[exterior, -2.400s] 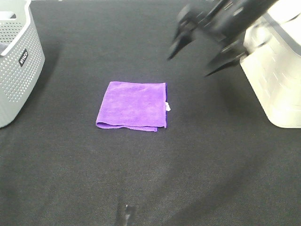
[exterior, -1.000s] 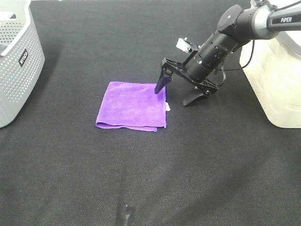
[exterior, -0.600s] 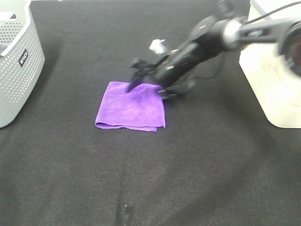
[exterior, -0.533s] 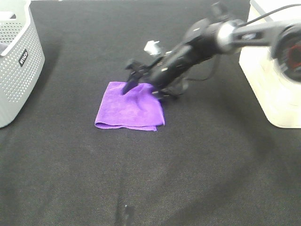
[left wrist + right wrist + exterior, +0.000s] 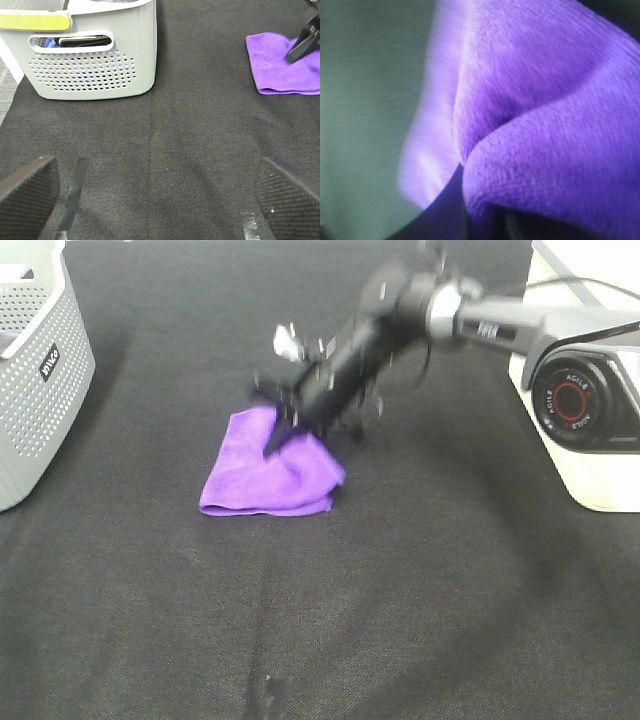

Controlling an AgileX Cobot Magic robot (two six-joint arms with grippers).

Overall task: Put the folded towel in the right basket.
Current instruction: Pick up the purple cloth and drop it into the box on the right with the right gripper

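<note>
The purple towel [image 5: 268,476] lies bunched on the black table, its far right corner pulled up into a fold. It also shows in the left wrist view [image 5: 277,67] and fills the right wrist view [image 5: 545,125]. My right gripper [image 5: 292,422] reaches across the middle and presses on the towel's far edge; it is blurred, so how its jaws stand is unclear. The white right basket [image 5: 590,430] stands at the right edge, well away from the towel. My left gripper [image 5: 160,200] is open and empty above bare cloth.
A grey perforated basket [image 5: 35,370] stands at the left edge and shows in the left wrist view [image 5: 90,60] with dark items inside. The black tablecloth [image 5: 400,590] spreads in front of the towel.
My right arm swung from the right basket over to the towel, set its fingers on the far edge and pushed left. The flat towel has bunched up.
</note>
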